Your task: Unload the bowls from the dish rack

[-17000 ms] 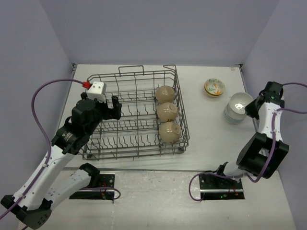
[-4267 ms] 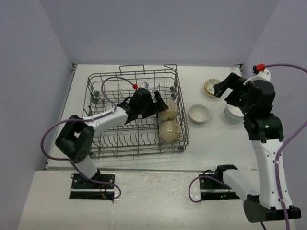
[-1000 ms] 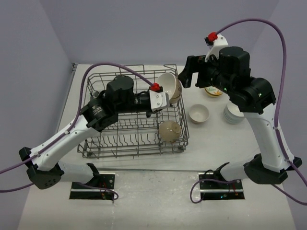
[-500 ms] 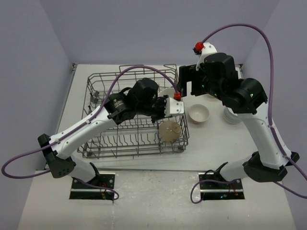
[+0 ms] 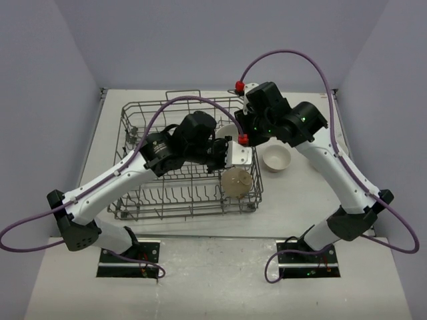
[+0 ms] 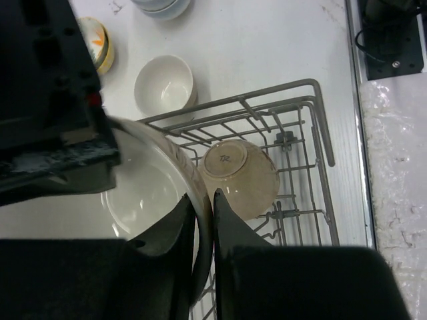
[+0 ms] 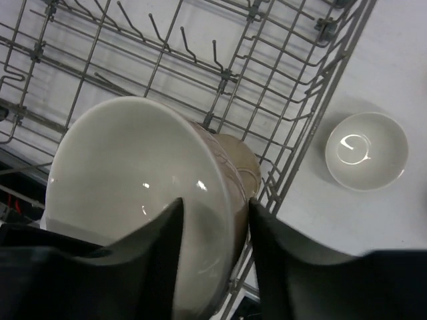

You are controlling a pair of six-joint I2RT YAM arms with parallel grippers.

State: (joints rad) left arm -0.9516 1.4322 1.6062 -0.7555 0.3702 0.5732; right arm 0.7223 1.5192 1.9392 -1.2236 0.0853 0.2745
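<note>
In the left wrist view, the left gripper [image 6: 203,197] is clamped tight on the rim of a beige bowl [image 6: 143,193]. A second beige bowl [image 6: 241,172] lies in the rack [image 6: 313,127] just beyond its tips. In the right wrist view, the right gripper [image 7: 215,204] straddles the same bowl's wall, jaws half spread; whether they press on it I cannot tell. From above, both grippers meet over the rack's right side, and a small bowl [image 5: 276,158] sits on the counter [image 5: 300,200] beside them.
</note>
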